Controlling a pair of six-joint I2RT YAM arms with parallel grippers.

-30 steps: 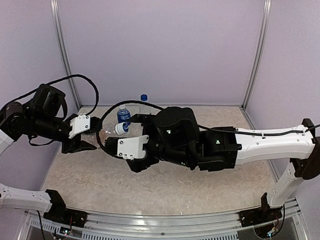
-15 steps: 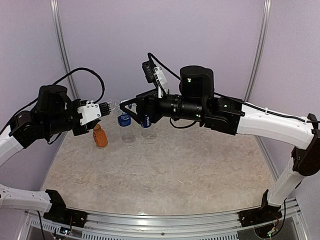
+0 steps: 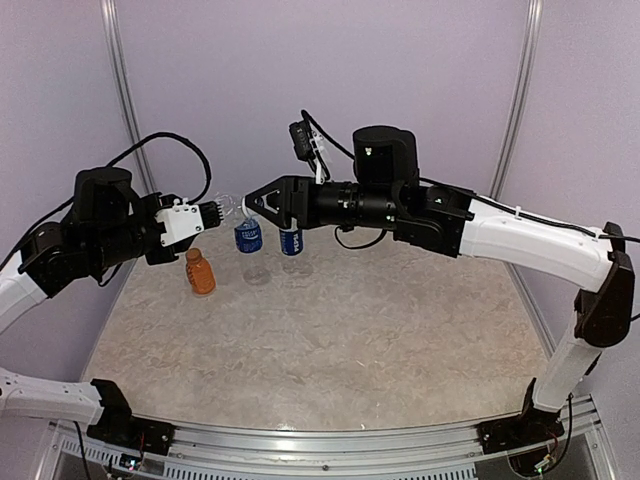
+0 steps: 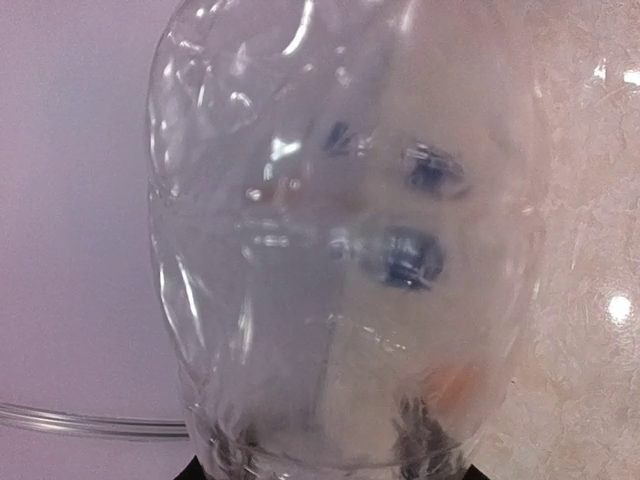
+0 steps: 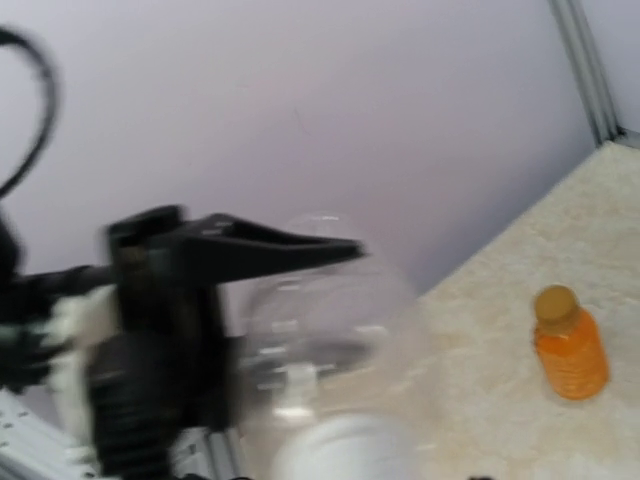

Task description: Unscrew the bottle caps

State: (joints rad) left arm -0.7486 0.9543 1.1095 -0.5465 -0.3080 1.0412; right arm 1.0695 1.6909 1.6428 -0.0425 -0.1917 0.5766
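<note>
- Compared with half a second ago, the right claw (image 3: 253, 204) sits a little higher and its jaws stand narrower, now at the neck end of the clear bottle (image 3: 230, 206). The standing bottles have not moved.
- There are four bottles. The clear one is held sideways in the air. A blue-labelled bottle (image 3: 248, 240) and a second blue-labelled bottle (image 3: 291, 243) stand side by side at the back of the table (image 3: 350, 340). An orange bottle (image 3: 201, 272) stands to their left, with its brown cap (image 3: 194, 254) on.
- The left arm is raised and bent, and the left claw (image 3: 212, 212) is clenched on the clear bottle's body.
- The right arm reaches long across from the right. Its claw does not grip the neck end yet.
</note>
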